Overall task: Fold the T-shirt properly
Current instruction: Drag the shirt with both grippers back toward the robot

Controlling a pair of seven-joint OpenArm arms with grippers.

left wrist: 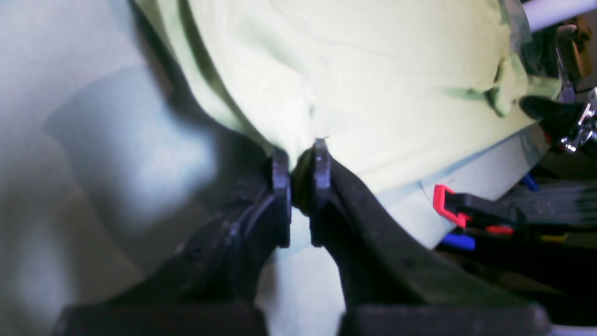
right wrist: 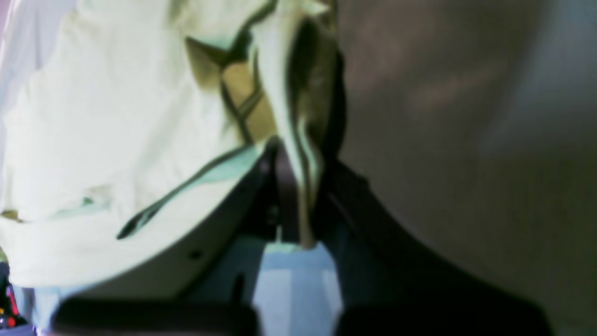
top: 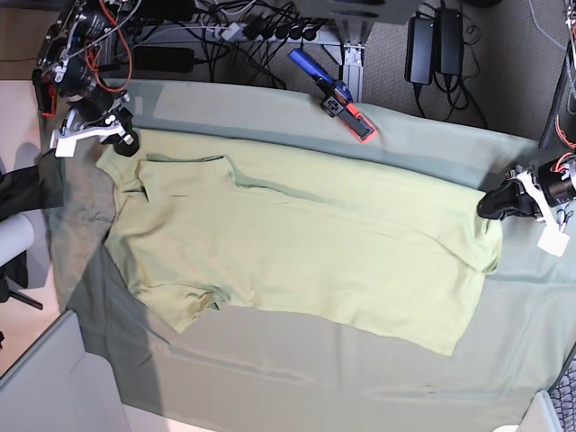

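Note:
The light yellow-green T-shirt (top: 315,238) lies spread out across the grey-green table cloth (top: 270,378), its neck end toward the left of the base view. My left gripper (top: 490,205) is at the shirt's right end and is shut on a pinch of its fabric, seen up close in the left wrist view (left wrist: 301,156) with the shirt (left wrist: 373,84) stretching away. My right gripper (top: 121,142) is at the shirt's far left corner by the shoulder. In the right wrist view it (right wrist: 296,182) is shut on a narrow fold of the shirt (right wrist: 107,130).
A blue, black and red clamp (top: 337,97) lies on the cloth's far edge, and a red-tipped clamp (left wrist: 447,205) shows in the left wrist view. A dark cloth (top: 18,193) hangs off the left side. Cables and power bricks (top: 423,45) lie behind the table.

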